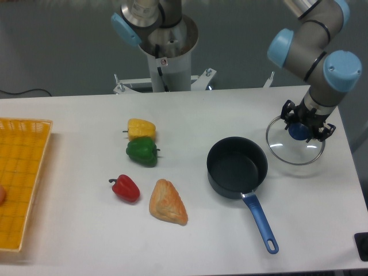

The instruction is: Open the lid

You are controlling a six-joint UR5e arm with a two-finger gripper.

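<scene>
My gripper (301, 130) hangs over the right rear part of the white bench (190, 241), its dark fingers (286, 111) clamped on the blue centre knob (298, 130) of the lid (295, 152). The lid, a clear glass disc with a thin metal rim, is off the saucepan (237, 167) and sits to that pan's right and slightly behind it, near but not touching; whether its lower rim rests on the bench or hangs just above it cannot be told from this view. The disc looks slightly tilted, its near edge toward the camera.

The saucepan stands open near the middle right of the bench, dark inside, with its blue handle (261, 224) pointing toward the front right edge.

Left of the pan lies a group of food items. A yellow pepper (141, 128) is furthest back, and a green pepper (142, 152) is just in front of it and touching or nearly so. A red pepper (125, 188) lies nearer the front, with a tan pastry (167, 202) just to its right.

A yellow basket (23, 178) occupies the far left edge of the bench, cut off by the frame.
</scene>
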